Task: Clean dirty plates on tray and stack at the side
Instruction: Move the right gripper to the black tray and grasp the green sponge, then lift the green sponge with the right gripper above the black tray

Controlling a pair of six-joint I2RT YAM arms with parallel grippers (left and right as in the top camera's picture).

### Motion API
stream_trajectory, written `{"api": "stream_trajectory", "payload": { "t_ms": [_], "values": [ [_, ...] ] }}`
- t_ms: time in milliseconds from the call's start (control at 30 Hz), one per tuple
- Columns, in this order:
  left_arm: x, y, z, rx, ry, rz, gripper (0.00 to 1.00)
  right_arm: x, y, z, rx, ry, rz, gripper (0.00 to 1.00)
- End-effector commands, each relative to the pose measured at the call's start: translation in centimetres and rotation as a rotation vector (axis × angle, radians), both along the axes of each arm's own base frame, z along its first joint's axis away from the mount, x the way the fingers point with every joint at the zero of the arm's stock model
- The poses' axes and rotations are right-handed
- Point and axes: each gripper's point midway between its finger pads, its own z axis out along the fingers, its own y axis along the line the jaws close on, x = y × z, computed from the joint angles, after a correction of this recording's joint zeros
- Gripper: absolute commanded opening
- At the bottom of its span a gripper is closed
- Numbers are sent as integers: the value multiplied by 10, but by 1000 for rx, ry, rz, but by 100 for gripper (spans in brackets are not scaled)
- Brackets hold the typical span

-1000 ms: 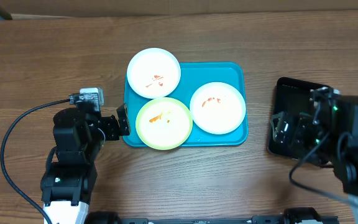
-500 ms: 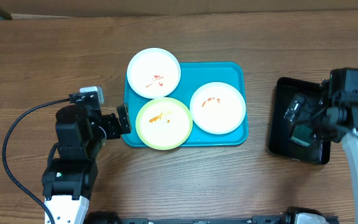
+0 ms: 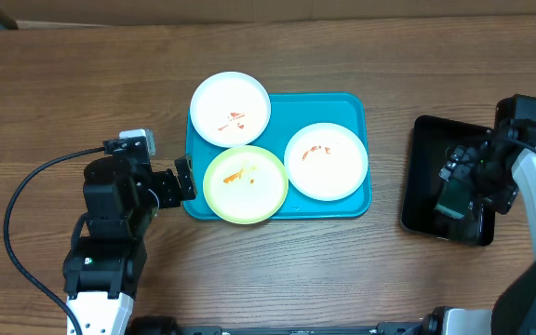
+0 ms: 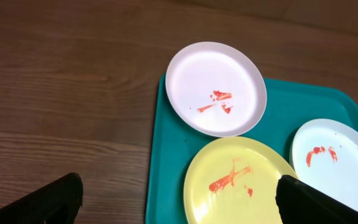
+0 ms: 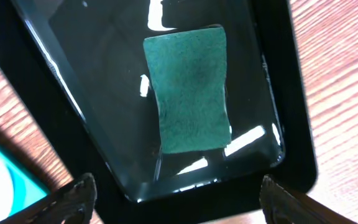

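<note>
Right end effector (image 5: 178, 196): released, jaws wide, above dark-green rectangular sponge (image 5: 191, 93) lying flat in black rectangular tray (image 5: 23, 81). Left end effector (image 4: 179, 199): released, beside turquoise plastic tray (image 4: 160, 168) bearing three smeared round plates (image 4: 235, 180). Risk: flat sponge slips pinch; fingertips (image 5: 79, 196) strike black tray floor.

Legible markings: none in any view. Checked plates (image 3: 231, 108), turquoise tray (image 3: 353, 106), black tray (image 3: 422, 186) and green sponge (image 5: 191, 87): no text, label, brand or number readable. Orange-red smears on the plates form no characters
</note>
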Motion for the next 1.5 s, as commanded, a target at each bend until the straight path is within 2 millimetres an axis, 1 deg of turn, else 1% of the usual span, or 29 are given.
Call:
{"api": "stream_trajectory", "payload": {
  "t_ms": [0, 200, 367, 500, 667, 867, 1033, 1167, 1400, 1467],
  "values": [
    [3, 2, 11, -14, -23, 16, 100, 0, -2, -11, -1, 26, -3, 85],
    [3, 2, 11, -14, -23, 16, 100, 4, -9, -21, -30, 46, -5, 81],
    [3, 2, 11, -14, -23, 15, 100, 8, -10, -25, -35, 40, -5, 74],
    [3, 2, 11, -14, -23, 15, 100, 8, -10, -31, -31, 55, -5, 73],
    [3, 2, 11, -14, -22, 16, 100, 6, -10, -43, -20, 97, -4, 73],
    [3, 2, 11, -14, -22, 16, 100, 3, -10, -59, -28, 96, -4, 73],
    [3, 2, 11, -14, -23, 16, 100, 0, -9, -72, -30, 90, -4, 69],
    [3, 2, 11, -14, -22, 16, 100, 2, -10, -74, -33, 80, -5, 62],
    [3, 2, 11, -14, -23, 16, 100, 1, -10, -73, -32, 81, -5, 57],
    [3, 2, 11, -14, -23, 16, 100, 1, -10, -73, -32, 83, -5, 52]
  ]
}}
